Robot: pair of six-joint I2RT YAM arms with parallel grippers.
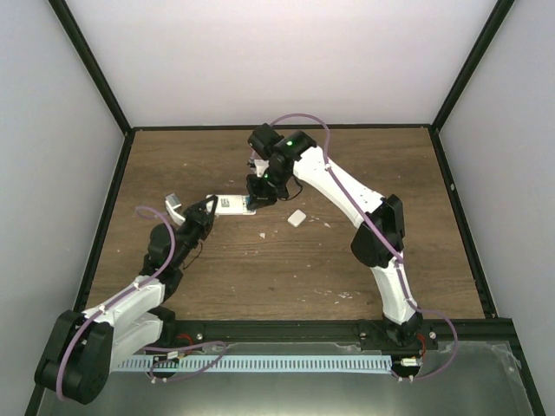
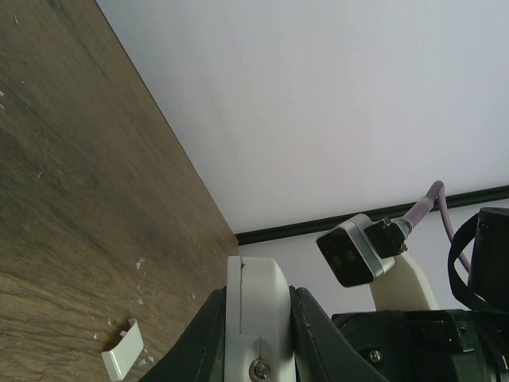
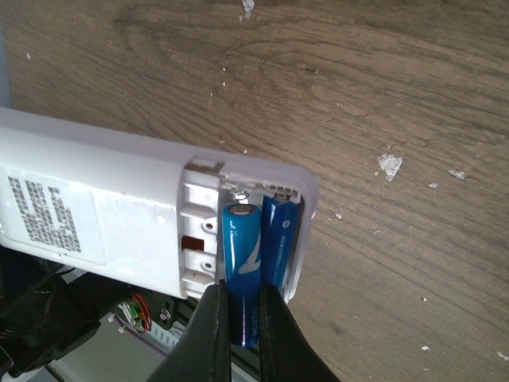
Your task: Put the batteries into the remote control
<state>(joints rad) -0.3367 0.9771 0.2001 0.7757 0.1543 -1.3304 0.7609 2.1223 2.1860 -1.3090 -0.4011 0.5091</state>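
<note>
In the right wrist view the white remote control [image 3: 119, 223] shows its back, the battery bay open at its end. One blue battery [image 3: 280, 239] lies in the bay's far slot. A second blue battery [image 3: 241, 239] has its top end in the near slot, while my right gripper [image 3: 242, 318] is shut on its lower end. My left gripper [image 2: 258, 318] is shut on the remote's [image 2: 256, 302] other end and holds it off the table. From above, the remote [image 1: 232, 204] spans between the left gripper [image 1: 208, 208] and the right gripper [image 1: 260, 195].
A small white cover piece [image 1: 297, 217] lies on the wooden table [image 1: 286, 269] just right of the remote; the left wrist view shows it as a curved white piece [image 2: 122, 350]. White crumbs dot the wood. Black frame rails edge the table.
</note>
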